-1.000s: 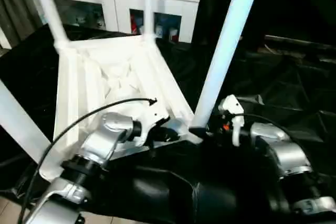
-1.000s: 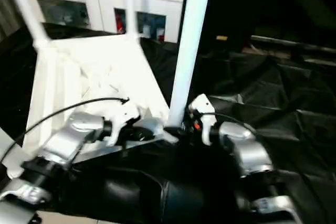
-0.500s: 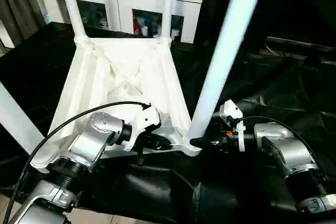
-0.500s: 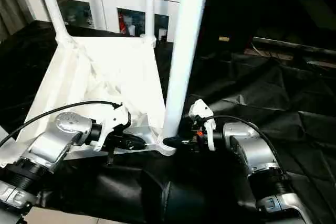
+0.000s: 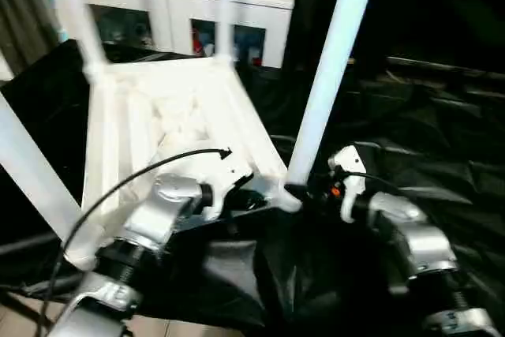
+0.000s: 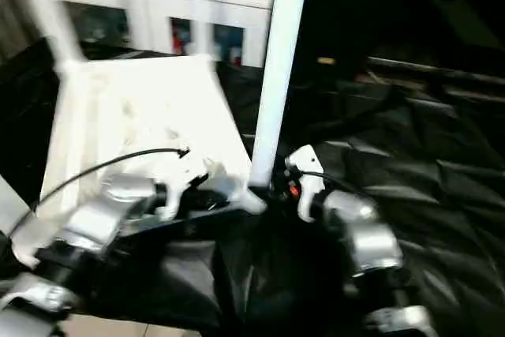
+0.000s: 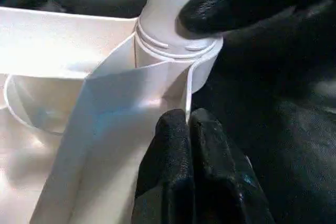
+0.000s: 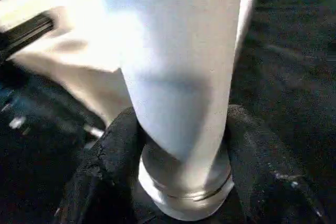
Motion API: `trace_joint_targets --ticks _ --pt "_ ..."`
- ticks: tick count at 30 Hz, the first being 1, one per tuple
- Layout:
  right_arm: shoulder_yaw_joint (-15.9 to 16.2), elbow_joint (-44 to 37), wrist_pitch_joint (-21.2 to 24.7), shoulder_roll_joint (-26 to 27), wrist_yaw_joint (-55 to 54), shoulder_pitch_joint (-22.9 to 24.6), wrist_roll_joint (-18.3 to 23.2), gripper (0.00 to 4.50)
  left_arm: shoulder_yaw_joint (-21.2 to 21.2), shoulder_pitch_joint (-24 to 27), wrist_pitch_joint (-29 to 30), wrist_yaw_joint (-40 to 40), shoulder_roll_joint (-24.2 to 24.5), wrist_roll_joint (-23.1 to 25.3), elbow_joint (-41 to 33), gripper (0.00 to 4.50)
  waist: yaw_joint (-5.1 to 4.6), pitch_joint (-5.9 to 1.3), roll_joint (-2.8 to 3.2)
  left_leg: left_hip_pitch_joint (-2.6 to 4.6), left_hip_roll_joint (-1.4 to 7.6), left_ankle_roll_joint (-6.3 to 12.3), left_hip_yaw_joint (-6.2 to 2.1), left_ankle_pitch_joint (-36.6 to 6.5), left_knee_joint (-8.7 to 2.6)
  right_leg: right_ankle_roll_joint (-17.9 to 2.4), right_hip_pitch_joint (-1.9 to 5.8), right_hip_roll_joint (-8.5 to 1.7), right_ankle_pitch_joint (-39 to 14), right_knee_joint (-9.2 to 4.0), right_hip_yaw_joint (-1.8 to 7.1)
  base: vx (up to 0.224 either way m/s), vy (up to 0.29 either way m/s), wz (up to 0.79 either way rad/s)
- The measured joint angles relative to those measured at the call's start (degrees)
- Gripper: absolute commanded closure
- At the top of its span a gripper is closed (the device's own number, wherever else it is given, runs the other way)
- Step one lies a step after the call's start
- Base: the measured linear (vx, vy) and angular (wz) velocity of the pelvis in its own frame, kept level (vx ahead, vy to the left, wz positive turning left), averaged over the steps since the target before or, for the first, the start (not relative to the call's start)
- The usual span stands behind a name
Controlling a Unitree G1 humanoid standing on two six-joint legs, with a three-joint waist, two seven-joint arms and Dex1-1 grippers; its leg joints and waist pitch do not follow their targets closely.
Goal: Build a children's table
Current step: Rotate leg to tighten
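head views: the children's table (image 5: 166,116) lies upside down on the black-draped work table (image 5: 426,132), legs up, as a second ago; the framing alone has shifted. both forearms reach inward to its near corner. left wrist view: left gripper (image 7: 188,129) pinched shut on the corner rim. right wrist view: right gripper (image 8: 181,145) clasps the leg (image 8: 178,66) base between its fingers.

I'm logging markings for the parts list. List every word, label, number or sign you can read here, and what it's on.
None can be read.
Table top and legs: plain white, no print visible.
Cabinet: coloured items behind its glass doors, too blurred to read.
Right gripper: a small orange spot beside it, no legible text.
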Motion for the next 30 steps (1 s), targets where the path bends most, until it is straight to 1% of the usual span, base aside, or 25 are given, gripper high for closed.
trace_joint_targets --ticks 2,3,4,5,7,9,13,15,16,17,18,19,22,24,26,28,30 --pt "-0.1 -0.8 -0.1 0.5 -1.3 0.6 -0.2 2.45 0.0 0.0 0.3 0.4 -0.2 0.0 -0.1 4.5 0.01 0.01 0.18 0.0 -0.02 0.0 -0.17 0.0 0.0 0.0 0.03 0.04 0.0 -0.23 -0.06 0.0 0.0 0.0" --pt "-0.2 -1.1 -0.1 0.8 -1.6 0.8 -0.2 2.12 0.0 0.0 0.3 0.4 -0.3 0.0 -0.1 4.5 0.0 -0.03 0.28 -0.03 -0.02 0.0 -0.2 0.0 -0.03 0.0 0.03 0.05 0.0 -0.34 -0.07 0.0 0.0 0.0" --pt "-0.7 -1.6 -0.1 1.3 -1.8 1.4 -0.2 1.93 0.0 0.3 0.3 0.3 -0.3 0.1 -0.5 4.5 0.02 -0.07 0.42 -0.05 -0.03 0.0 -0.23 0.0 -0.06 0.0 0.03 0.06 0.0 -0.42 -0.07 0.0 0.0 0.0" --pt "-0.9 -2.0 -0.1 1.5 -1.9 1.8 -0.1 1.79 0.0 0.4 0.3 0.2 -0.3 0.2 -0.7 4.5 0.03 -0.1 0.46 -0.05 -0.04 0.0 -0.23 0.0 -0.05 0.0 0.04 0.06 0.0 -0.42 -0.06 0.0 0.0 0.0" --pt "-1.3 -2.7 0.3 2.0 -1.8 2.4 0.7 1.71 -0.2 0.7 0.1 0.1 -0.3 0.4 -1.2 4.5 0.03 -0.17 0.59 -0.04 -0.06 0.0 -0.23 0.0 -0.05 0.0 0.05 0.06 0.0 -0.43 -0.04 0.0 0.0 0.0" --pt "-1.3 -3.8 0.9 2.0 -1.7 2.9 0.9 1.44 -0.2 1.0 -0.2 -0.5 -0.1 0.5 -1.6 4.5 0.01 -0.17 0.65 -0.05 -0.08 0.01 -0.23 0.0 -0.08 0.0 0.06 0.06 0.0 -0.43 -0.01 0.0 0.0 0.0" --pt "-1.0 -4.3 1.0 -0.2 2.1 3.0 1.8 1.44 -1.1 1.1 -2.8 -2.4 1.0 0.7 -1.8 4.5 0.17 -0.14 0.62 -0.1 -0.09 0.0 -0.21 0.0 -0.32 -0.1 -0.02 0.07 0.2 -0.43 -0.02 0.0 0.0 0.0" --pt "-0.7 -4.6 1.2 -2.4 5.3 3.1 3.0 1.44 -2.2 1.1 -4.5 -4.3 2.2 0.7 -2.3 4.5 0.35 -0.13 0.6 -0.17 -0.08 -0.02 -0.21 0.0 -0.49 -0.3 -0.11 0.09 0.5 -0.43 -0.05 0.0 0.0 0.0" --pt "-0.7 -4.7 1.7 -4.6 8.1 3.2 4.3 1.44 -2.9 1.1 -5.7 -5.8 3.1 0.5 -2.6 4.5 0.45 -0.12 0.61 -0.18 -0.08 -0.11 -0.2 -0.1 -0.61 -0.4 -0.14 0.11 0.6 -0.42 -0.06 0.0 0.0 0.0" --pt "-1.0 -4.8 2.2 -5.8 10.2 3.4 5.2 1.44 -3.3 1.1 -6.5 -7.1 3.7 0.4 -2.7 4.5 0.64 -0.11 0.62 -0.23 -0.07 -0.17 -0.2 -0.1 -0.66 -0.3 -0.17 0.12 0.6 -0.42 -0.08 0.051 -0.016 0.05" --pt "-1.4 -5.0 2.9 -7.3 12.8 3.8 6.6 1.44 -3.7 1.0 -7.6 -8.5 4.4 0.3 -2.7 4.5 1.1 -0.1 0.64 -0.33 -0.06 -0.22 -0.16 -0.2 -0.72 -0.2 -0.23 0.13 0.5 -0.42 -0.14 0.051 -0.016 0.05" --pt "-2.1 -5.4 4.0 -9.6 15.5 4.5 7.8 1.44 -4.2 1.1 -8.7 -10.0 4.9 0.3 -2.8 4.5 1.87 -0.08 0.67 -0.47 -0.03 -0.18 -0.09 -0.2 -0.74 -0.1 -0.29 0.13 0.5 -0.41 -0.21 0.052 -0.008 0.06" --pt "-3.2 -5.8 6.3 -13.8 21.5 5.4 10.4 1.44 -4.8 0.9 -10.9 -13.2 6.0 -0.1 -2.7 4.5 2.79 -0.01 0.79 -0.74 0.03 0.2 -0.03 -0.2 -0.59 -0.2 -0.42 0.15 0.3 -0.37 -0.31 0.0 0.0 0.0" --pt "-4.6 -5.8 7.3 -16.1 23.8 5.6 11.6 1.44 -5.0 0.7 -11.7 -15.3 6.8 -0.4 -2.6 4.5 3.14 0.05 0.88 -0.76 0.03 0.26 0.03 -0.2 -0.44 -0.2 -0.43 0.12 0.3 -0.34 -0.29 0.0 0.0 0.0" --pt "-8.0 -5.8 8.7 -18.3 24.5 5.5 13.6 1.44 -5.3 0.6 -12.7 -18.4 7.8 -1.3 -2.2 4.5 3.49 0.08 0.95 -0.73 0.02 0.27 0.08 -0.2 -0.3 -0.2 -0.41 0.06 0.4 -0.27 -0.26 0.0 0.0 0.0" --pt "-11.1 -5.8 9.5 -19.1 23.8 5.3 15.7 1.44 -5.8 0.6 -14.5 -21.0 9.0 -1.5 -1.9 4.5 3.57 0.12 1.0 -0.68 0.03 -0.01 0.13 -0.4 -0.12 -0.3 -0.37 0.03 0.4 -0.07 -0.22 0.0 0.0 0.0" --pt "-12.3 -5.8 9.5 -19.0 22.9 5.1 16.3 1.44 -6.4 0.4 -15.9 -22.2 9.2 -1.5 -1.5 4.5 3.67 0.16 1.1 -0.62 0.04 -0.05 0.2 -0.4 0.03 -0.3 -0.35 -0.03 0.4 0.15 -0.18 0.0 0.0 0.0"
